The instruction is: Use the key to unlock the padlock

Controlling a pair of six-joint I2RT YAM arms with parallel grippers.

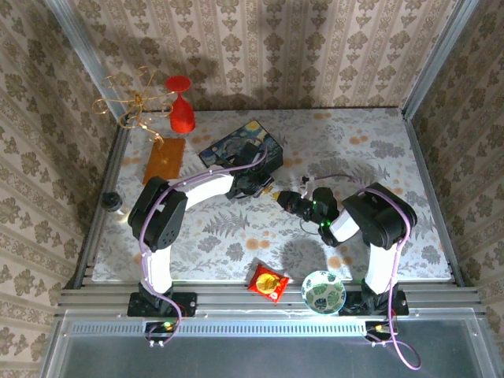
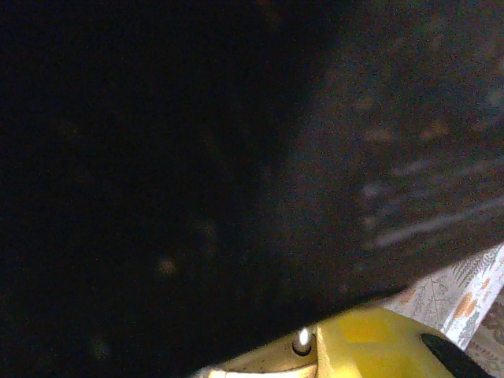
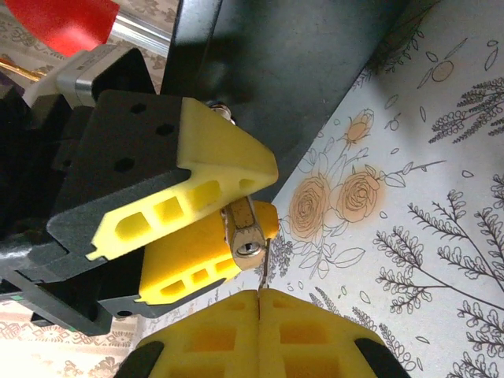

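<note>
- The left gripper [image 1: 264, 189] and the right gripper [image 1: 282, 198] meet tip to tip near the middle of the table [image 1: 394, 157], seen from the top camera.
- In the right wrist view the left gripper [image 3: 256, 201] comes in from 9 o'clock. Its two yellow fingers [image 3: 220, 169] are pinching the padlock [image 3: 242, 230] between them.
- The padlock is small and brass-coloured. Its round keyhole end points toward 6 o'clock, facing the right gripper.
- The right gripper [image 3: 260, 303] is at 6 o'clock in its own view, with the yellow pads pressed together.
- A thin blade, which seems to be the key [image 3: 263, 274], stands out from the seam of these pads toward 12 o'clock. Its tip is beside the keyhole end of the padlock, to the right of the keyhole and not in it.
- The dark blue box [image 1: 244, 148] lies at 11 o'clock from the two grippers, just behind the left gripper.
- In the left wrist view the dark blue box [image 2: 197, 157] is very near and dark, and one yellow finger [image 2: 370, 339] shows at 6 o'clock.
- A red goblet [image 1: 181, 110] stands at 11 o'clock on the table, with an orange board [image 1: 164, 159] near it at its 6 o'clock.
- A bowl [image 1: 324, 291] is at 5 o'clock at the near edge, and a red snack packet [image 1: 268, 282] lies just beside it at its 9 o'clock.
</note>
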